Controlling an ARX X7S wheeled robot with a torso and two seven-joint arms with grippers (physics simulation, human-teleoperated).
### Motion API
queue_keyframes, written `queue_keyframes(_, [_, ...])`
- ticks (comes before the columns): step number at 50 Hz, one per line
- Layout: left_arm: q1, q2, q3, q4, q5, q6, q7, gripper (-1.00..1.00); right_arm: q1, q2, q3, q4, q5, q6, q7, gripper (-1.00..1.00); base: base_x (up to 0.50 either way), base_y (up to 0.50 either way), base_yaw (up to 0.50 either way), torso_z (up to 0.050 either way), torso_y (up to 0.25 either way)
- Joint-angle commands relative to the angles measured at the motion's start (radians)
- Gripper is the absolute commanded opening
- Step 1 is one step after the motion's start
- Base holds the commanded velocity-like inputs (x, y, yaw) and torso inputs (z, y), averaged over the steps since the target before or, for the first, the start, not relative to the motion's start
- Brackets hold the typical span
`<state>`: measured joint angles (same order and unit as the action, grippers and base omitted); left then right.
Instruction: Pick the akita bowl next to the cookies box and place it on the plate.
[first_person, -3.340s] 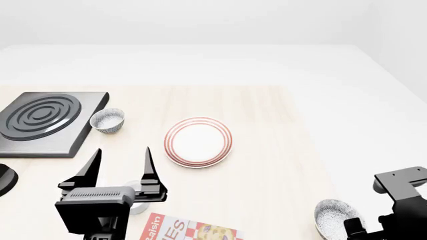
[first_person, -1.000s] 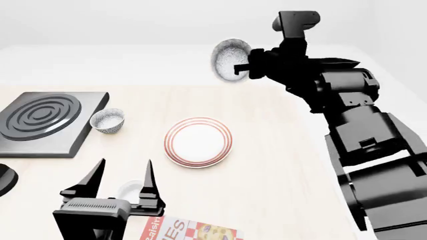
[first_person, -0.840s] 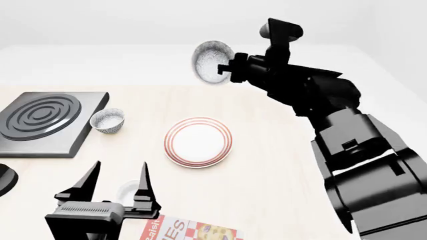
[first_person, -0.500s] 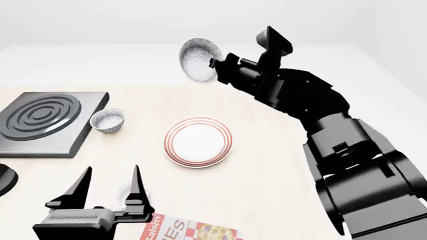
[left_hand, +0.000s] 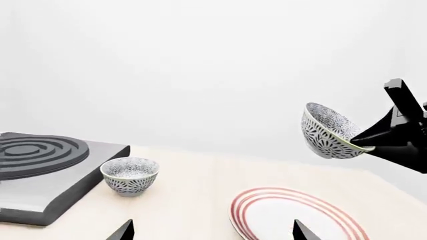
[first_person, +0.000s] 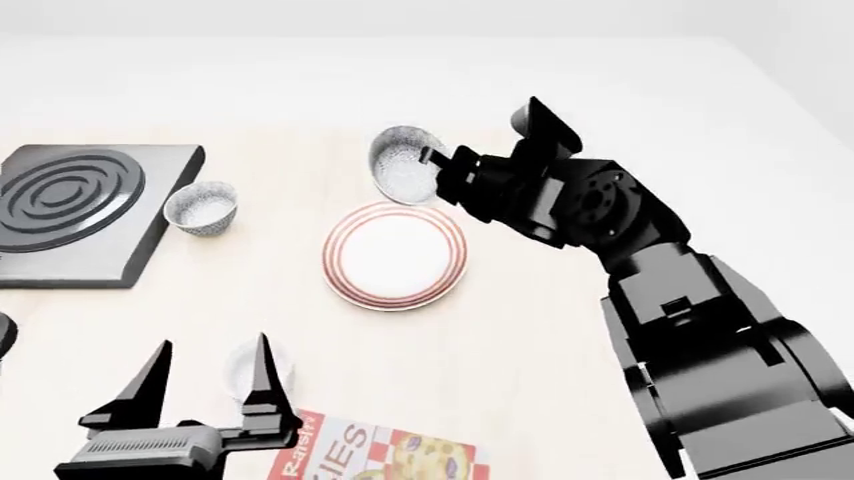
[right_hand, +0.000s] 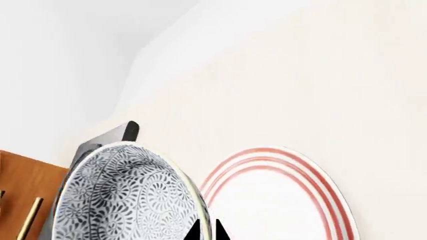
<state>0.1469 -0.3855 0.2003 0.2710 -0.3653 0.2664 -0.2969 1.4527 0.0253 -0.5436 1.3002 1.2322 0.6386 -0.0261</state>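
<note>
Above the far edge of the plate (first_person: 395, 255), the right tool (first_person: 438, 170) grips the bowl (first_person: 404, 163) by its rim, tilted on its side. Plate centre lies below and slightly nearer. Left tool (first_person: 211, 385) stands open, idle.

We count two akita bowls: one akita bowl (first_person: 403, 165) up in the right end effector (first_person: 441, 170), and a second patterned bowl (first_person: 202, 208) down on the desk (first_person: 534, 330) beside the one hotplate (first_person: 74, 210). We have one plate (first_person: 395, 255) with red rings, one cookies box (first_person: 380, 458) at the near edge, and one plain white cup (first_person: 248, 368) by the left end effector (first_person: 211, 385). That gives us two end effectors and six loose or standing things on one desk
</note>
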Motion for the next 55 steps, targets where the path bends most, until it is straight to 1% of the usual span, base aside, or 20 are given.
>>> queue_keyframes(1, [0.007,0.023,-0.019,0.001,0.029,0.011,0.011,1.00,0.016,-0.025,0.048,0.009,-0.008,0.078,-0.025,-1.00,0.00,0.00,0.00,0.000,-0.250])
queue_keyframes(6, [0.007,0.020,-0.015,0.000,0.019,0.014,0.019,1.00,0.019,-0.025,-0.055,0.009,0.070,0.068,-0.055,-1.00,0.00,0.00,0.00,0.000,-0.229])
queue_keyframes(11, [0.000,0.019,-0.012,-0.005,0.011,0.004,0.019,1.00,0.020,-0.025,-0.106,0.009,0.102,0.061,-0.061,-1.00,0.00,0.00,0.00,0.000,0.000])
queue_keyframes(14, [0.000,0.019,-0.012,-0.003,0.011,0.003,0.017,1.00,0.019,-0.025,-0.170,0.009,0.143,0.057,-0.055,-1.00,0.00,0.00,0.00,0.000,0.000])
queue_keyframes(15, [-0.001,0.020,-0.012,-0.006,0.009,0.005,0.018,1.00,0.015,-0.025,-0.166,0.009,0.153,0.060,-0.028,-1.00,0.00,0.00,0.00,0.000,0.000])
queue_keyframes(17, [-0.004,0.020,-0.011,-0.010,0.007,0.005,0.019,1.00,0.018,-0.025,-0.165,0.009,0.152,0.069,-0.034,-1.00,0.00,0.00,0.00,0.000,0.000])
queue_keyframes(20, [-0.003,0.021,-0.013,-0.012,0.009,0.012,0.019,1.00,0.016,-0.025,-0.072,0.009,0.136,0.112,-0.021,-1.00,0.00,0.00,0.00,0.000,0.000])
queue_keyframes(21, [-0.002,0.021,-0.012,-0.014,0.012,0.017,0.020,1.00,0.017,-0.025,-0.080,0.009,0.132,0.105,-0.018,-1.00,0.00,0.00,0.00,0.000,-0.129])
queue_keyframes(23, [0.001,0.023,-0.011,-0.018,0.024,0.028,0.019,1.00,0.019,-0.025,-0.114,0.009,0.160,0.092,-0.010,-1.00,0.00,0.00,0.00,0.004,-0.250])
queue_keyframes(28, [0.009,0.022,-0.009,-0.014,0.022,0.030,0.019,1.00,0.032,-0.025,-0.283,0.009,0.291,0.027,-0.022,-1.00,0.00,0.00,0.00,0.004,-0.250])
queue_keyframes(32, [0.011,0.020,0.004,-0.014,0.022,0.013,0.021,1.00,0.026,-0.024,-0.235,0.009,0.254,0.017,-0.027,-1.00,0.00,0.00,0.00,0.000,0.000])
queue_keyframes(35, [0.018,0.018,0.008,-0.009,0.027,0.019,0.023,1.00,0.024,-0.024,-0.144,0.009,0.187,0.002,-0.039,-1.00,0.00,0.00,0.00,0.000,0.000])
queue_keyframes(38, [0.019,0.018,0.010,-0.010,0.026,0.022,0.025,1.00,0.015,-0.025,-0.051,0.009,0.108,-0.006,-0.018,-1.00,0.00,0.00,0.00,0.000,0.000])
queue_keyframes(39, [0.019,0.019,0.010,-0.012,0.024,0.024,0.025,1.00,0.012,-0.025,-0.037,0.009,0.088,-0.002,-0.010,-1.00,0.00,0.00,0.00,0.000,0.000])
queue_keyframes(41, [0.017,0.020,0.010,-0.017,0.021,0.024,0.027,1.00,0.005,-0.025,-0.062,0.009,0.096,-0.006,-0.005,-1.00,0.00,0.00,0.00,0.000,0.000])
queue_keyframes(45, [0.021,0.019,0.008,-0.020,0.013,0.032,0.028,1.00,0.010,-0.025,-0.184,0.009,0.207,-0.054,0.002,-1.00,0.00,0.00,0.00,0.000,0.000])
queue_keyframes(47, [0.022,0.020,0.007,-0.024,0.008,0.033,0.029,1.00,0.016,-0.025,-0.299,0.009,0.294,-0.087,0.012,-1.00,0.00,0.00,0.00,0.000,0.000])
queue_keyframes(51, [0.029,0.019,0.003,-0.018,-0.005,0.036,0.027,1.00,0.021,-0.025,-0.629,0.009,0.575,-0.137,0.026,-1.00,0.00,0.00,0.00,0.000,0.000])
queue_keyframes(55, [0.030,0.021,0.001,-0.019,-0.015,0.027,0.020,1.00,0.048,-0.025,-1.069,0.009,0.987,-0.205,-0.022,-1.00,0.00,0.00,0.00,0.000,0.000])
